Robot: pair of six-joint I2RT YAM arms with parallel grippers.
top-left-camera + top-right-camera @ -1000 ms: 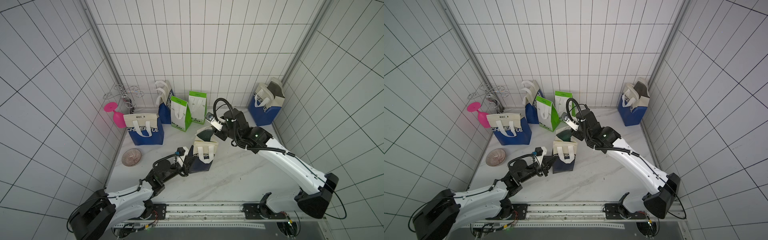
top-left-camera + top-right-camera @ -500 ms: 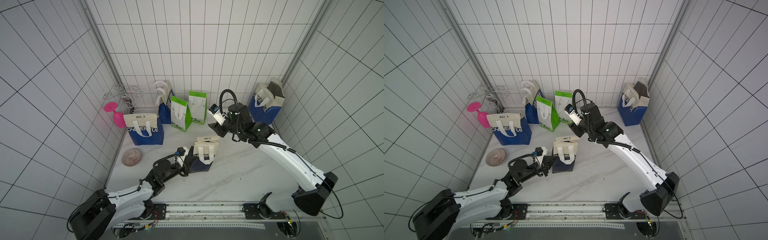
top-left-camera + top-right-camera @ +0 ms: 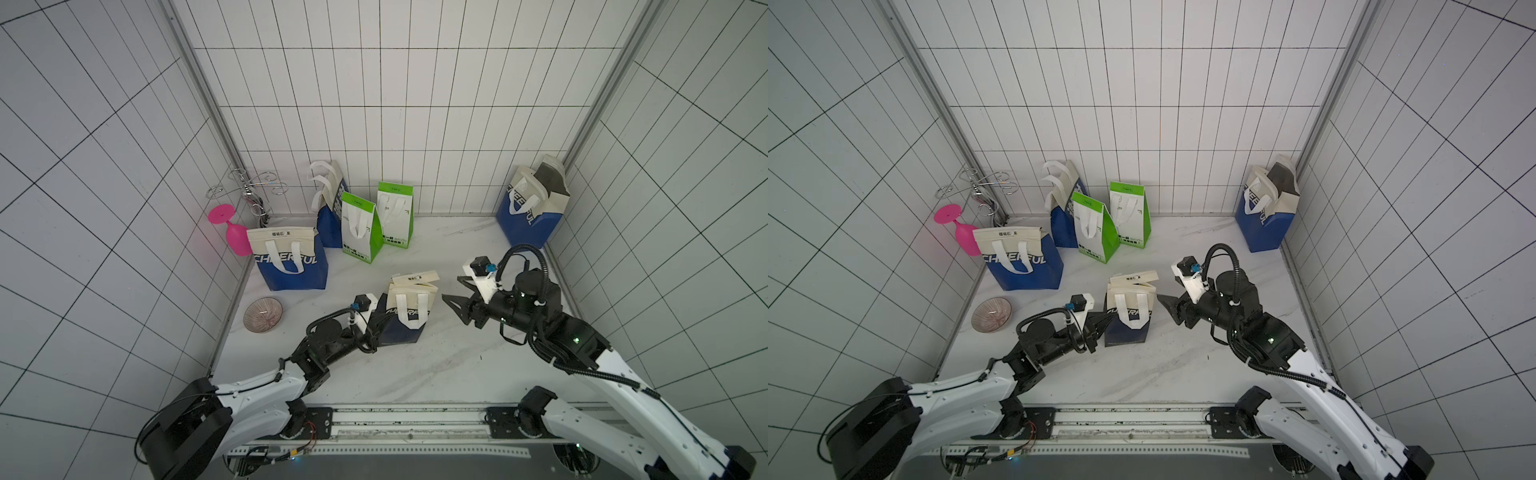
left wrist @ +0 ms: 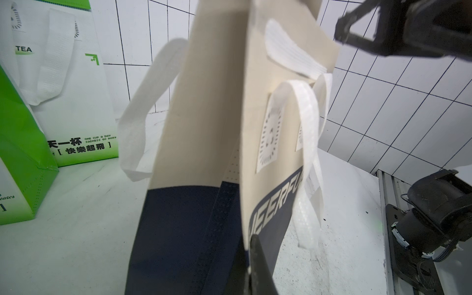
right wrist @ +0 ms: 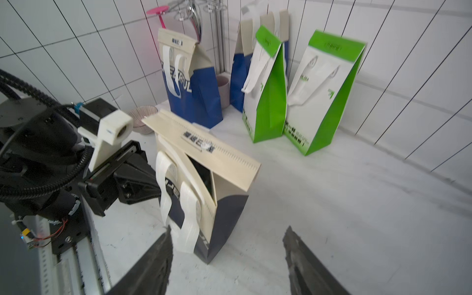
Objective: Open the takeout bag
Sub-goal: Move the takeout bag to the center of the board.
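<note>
Reaching low from the near rail, the left fingers (image 4: 258,260) are closed, seemingly pinching a side edge of the takeout bag (image 3: 405,316), which stands upright mid-worktop (image 3: 436,365); the right fingers (image 5: 153,263) gape wide and empty just beside its opposite side, pointing straight at it; farther back, its cream flap (image 3: 415,277) sits partly raised.

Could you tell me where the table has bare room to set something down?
Bare marble lies between the takeout bag and the front rail, and between the green bags and the right-corner blue bag. It is crowded back-left, around the pink glass.
</note>
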